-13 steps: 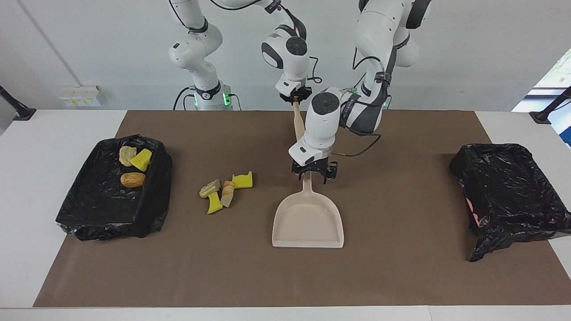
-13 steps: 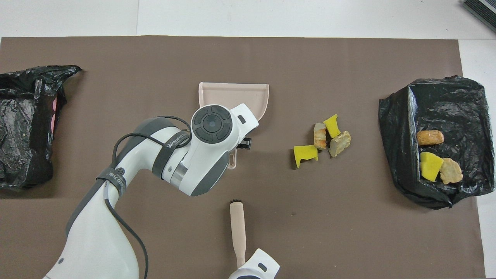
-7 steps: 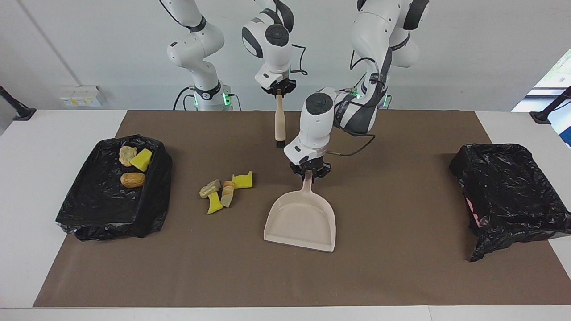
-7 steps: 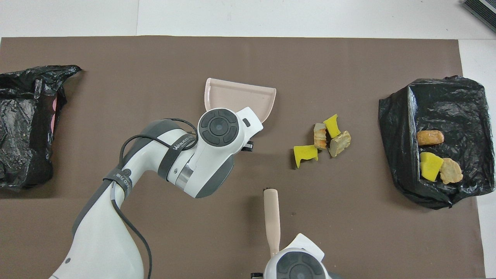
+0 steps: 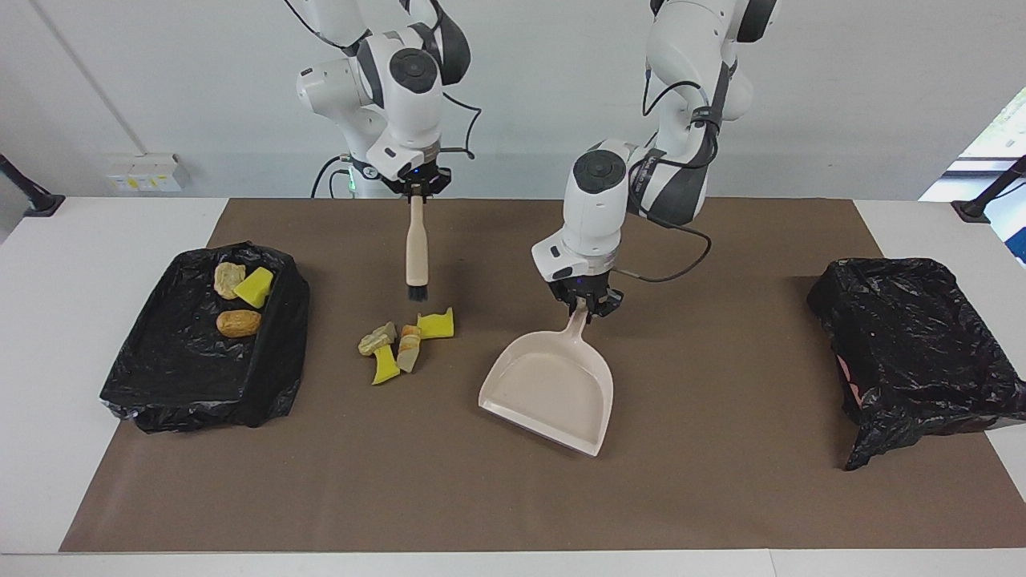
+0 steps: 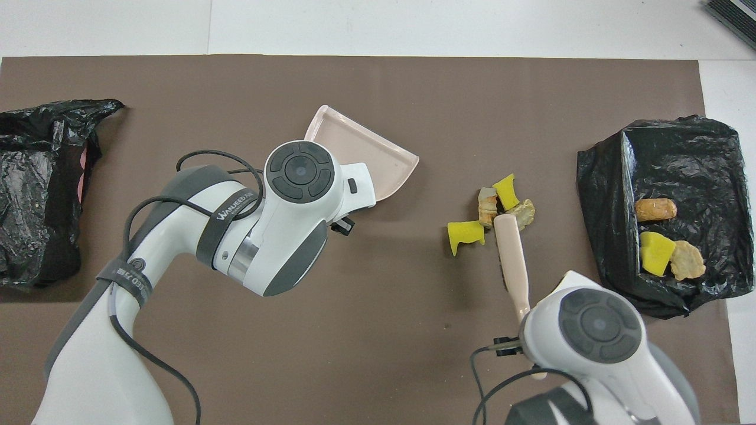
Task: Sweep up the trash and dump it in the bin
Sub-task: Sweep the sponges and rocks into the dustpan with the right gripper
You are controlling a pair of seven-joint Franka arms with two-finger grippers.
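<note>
Beige dustpan (image 5: 553,390) hangs tilted from the left tool (image 5: 591,308), which grips its handle. Four lumps of trash (image 5: 405,344) lie beside the dustpan toward the right arm's end; three more sit in a black-lined bin (image 5: 200,377). Right tool (image 5: 417,188) clamps a brush (image 5: 416,252), bristles over the trash.

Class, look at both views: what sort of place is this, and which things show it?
Probably a robotics lab: two white robot arms at a white table covered by a brown mat, with foam and bread-like trash lumps staged beside black-lined bins.
</note>
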